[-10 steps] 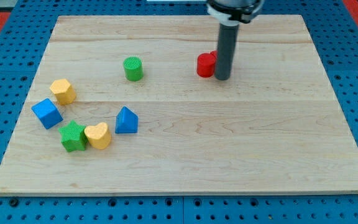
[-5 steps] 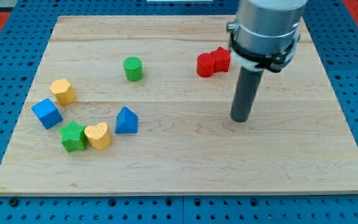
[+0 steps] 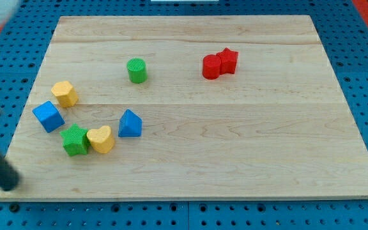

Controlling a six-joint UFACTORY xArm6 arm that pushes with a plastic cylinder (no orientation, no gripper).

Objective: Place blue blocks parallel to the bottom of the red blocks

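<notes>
Two red blocks touch at the view's upper right: a red cylinder (image 3: 211, 66) and a red star (image 3: 227, 61) to its right. A blue cube (image 3: 48, 116) lies at the left and a blue triangular block (image 3: 130, 124) lies right of it, below the board's middle. My rod is a dark blur at the view's far left, with my tip (image 3: 7, 186) near the board's bottom left corner, below and left of the blue cube. It touches no block.
A green cylinder (image 3: 137, 70) stands top centre. A yellow hexagonal block (image 3: 64, 94) lies above the blue cube. A green star (image 3: 75, 140) and a yellow heart (image 3: 101, 139) touch between the two blue blocks. The wooden board (image 3: 235, 160) rests on a blue pegboard.
My rod left the red blocks, swept down past the board's right middle, then across to the bottom left corner. No block has moved.
</notes>
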